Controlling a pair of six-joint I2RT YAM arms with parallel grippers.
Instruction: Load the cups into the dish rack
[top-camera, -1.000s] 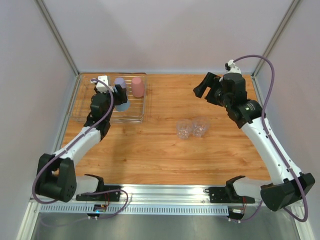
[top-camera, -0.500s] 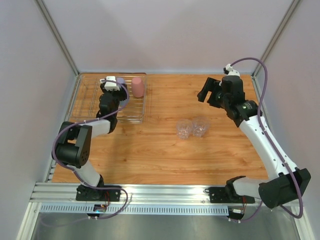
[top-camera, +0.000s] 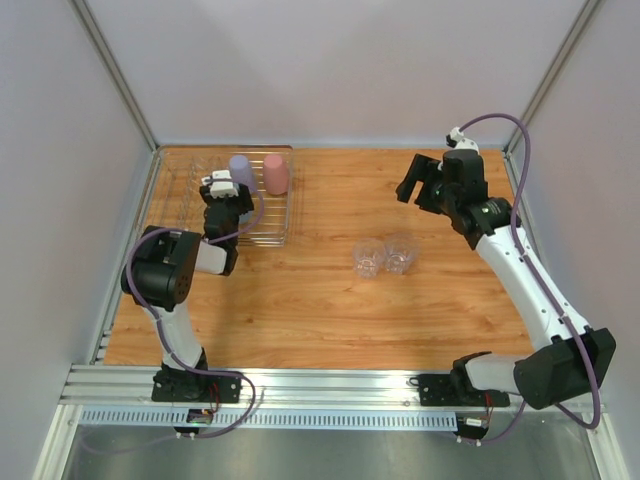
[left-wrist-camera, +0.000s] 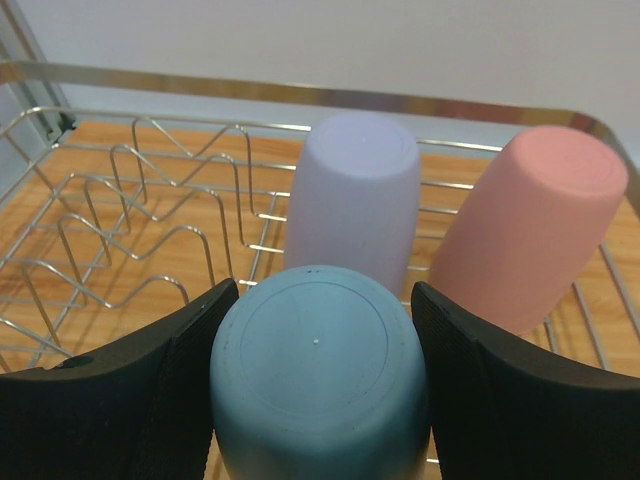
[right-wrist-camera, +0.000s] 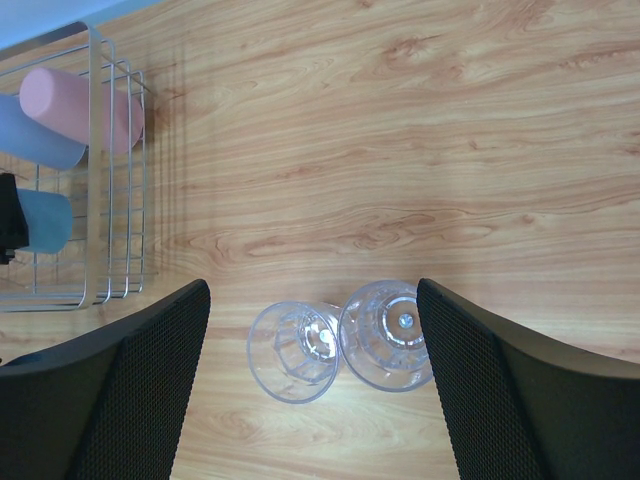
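Note:
My left gripper (left-wrist-camera: 322, 300) is shut on the blue cup (left-wrist-camera: 318, 385), which is bottom-up with a finger pressed on each side, inside the wire dish rack (left-wrist-camera: 150, 200). Just behind it in the rack stand the lavender cup (left-wrist-camera: 355, 205) and the pink cup (left-wrist-camera: 525, 230), both upside down. From the top view the left gripper (top-camera: 222, 195) hides the blue cup. Two clear tumblers (right-wrist-camera: 293, 350) (right-wrist-camera: 388, 333) touch each other on the table. My right gripper (right-wrist-camera: 312, 290) hangs open high above them, empty.
The rack (top-camera: 170, 215) fills the back left corner of the wooden table (top-camera: 330, 310), against the left wall. Its left half holds only wire dividers (left-wrist-camera: 90, 250). The tumblers (top-camera: 368, 258) (top-camera: 401, 254) stand mid-table, right of the rack.
The left arm has folded up over the rack with its elbow raised, still gripping the blue cup, and the lavender cup now shows fully. The right gripper shifted slightly.

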